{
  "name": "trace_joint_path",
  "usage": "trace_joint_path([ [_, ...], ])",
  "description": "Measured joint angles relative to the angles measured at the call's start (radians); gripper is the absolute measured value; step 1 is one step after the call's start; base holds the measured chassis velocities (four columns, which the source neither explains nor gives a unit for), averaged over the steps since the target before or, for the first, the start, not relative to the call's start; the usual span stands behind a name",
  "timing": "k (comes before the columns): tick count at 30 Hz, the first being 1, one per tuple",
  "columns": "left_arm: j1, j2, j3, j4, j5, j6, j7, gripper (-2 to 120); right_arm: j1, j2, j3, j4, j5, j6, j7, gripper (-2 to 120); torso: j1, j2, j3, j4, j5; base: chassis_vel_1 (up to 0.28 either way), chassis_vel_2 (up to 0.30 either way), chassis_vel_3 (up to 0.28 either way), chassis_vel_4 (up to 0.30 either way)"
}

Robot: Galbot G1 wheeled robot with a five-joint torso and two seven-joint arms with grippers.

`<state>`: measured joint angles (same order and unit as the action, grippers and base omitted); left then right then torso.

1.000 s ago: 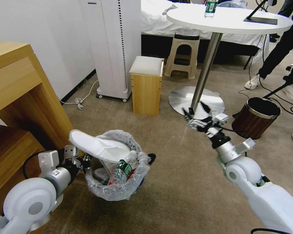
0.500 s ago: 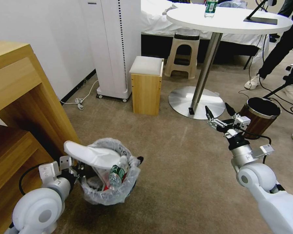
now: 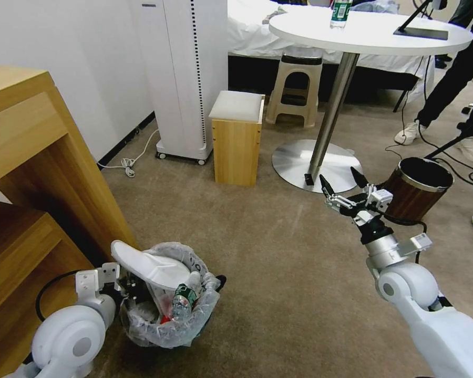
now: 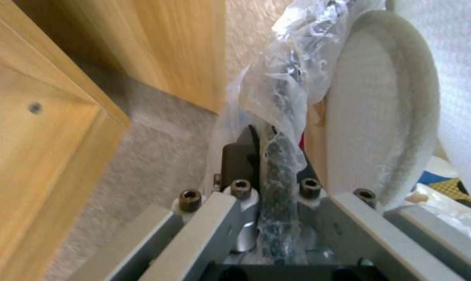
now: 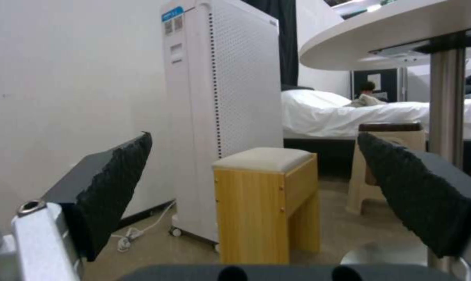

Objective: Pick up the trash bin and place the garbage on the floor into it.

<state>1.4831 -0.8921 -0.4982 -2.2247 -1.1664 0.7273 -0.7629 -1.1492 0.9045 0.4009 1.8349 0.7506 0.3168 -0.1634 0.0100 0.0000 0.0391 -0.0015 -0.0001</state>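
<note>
The trash bin (image 3: 168, 320), lined with a crinkled plastic bag, is low over the beige floor (image 3: 263, 262) at the near left, beside the desk. My left gripper (image 3: 133, 286) is shut on its rim (image 4: 277, 164), pinching rim and bag between the fingers. Garbage fills the bin: a white slipper (image 3: 152, 265) lies across the top and sticks out, and a small bottle (image 3: 181, 307) leans inside. The slipper (image 4: 381, 117) also shows close in the left wrist view. My right gripper (image 3: 343, 185) hangs open and empty over the carpet near the round table's base; its pads (image 5: 116, 187) stand wide apart.
A wooden desk (image 3: 31, 157) stands close on the left. Farther back are a white tower appliance (image 3: 186, 79), a small wooden stool (image 3: 237, 139) and a round table's metal base (image 3: 299, 163). A brown wood-grain bin (image 3: 418, 189) sits just right of my right gripper. Cables and a person's legs are at the far right.
My left gripper has carried the trash bin down and nearer to me, alongside the desk. The right gripper has swung right, then drifted slightly back left, staying open.
</note>
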Motion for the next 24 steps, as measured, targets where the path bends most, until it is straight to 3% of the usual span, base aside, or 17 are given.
trace_joint_path([
  [9, -0.005, -0.016, -0.001, 0.033, -0.080, 0.008, -0.016, 0, 0.014, 0.005, -0.025, -0.018, -0.009, 0.003, -0.010, 100, 0.000, 0.000, 0.000, 0.0002, 0.0002, 0.000, 0.000, 0.000, 0.000],
  [24, -0.018, -0.036, -0.001, 0.078, -0.088, 0.009, -0.003, 0, 0.025, 0.007, -0.042, -0.030, -0.016, 0.008, -0.014, 100, 0.000, 0.000, 0.000, 0.0001, 0.0003, 0.000, 0.000, 0.000, 0.000],
])
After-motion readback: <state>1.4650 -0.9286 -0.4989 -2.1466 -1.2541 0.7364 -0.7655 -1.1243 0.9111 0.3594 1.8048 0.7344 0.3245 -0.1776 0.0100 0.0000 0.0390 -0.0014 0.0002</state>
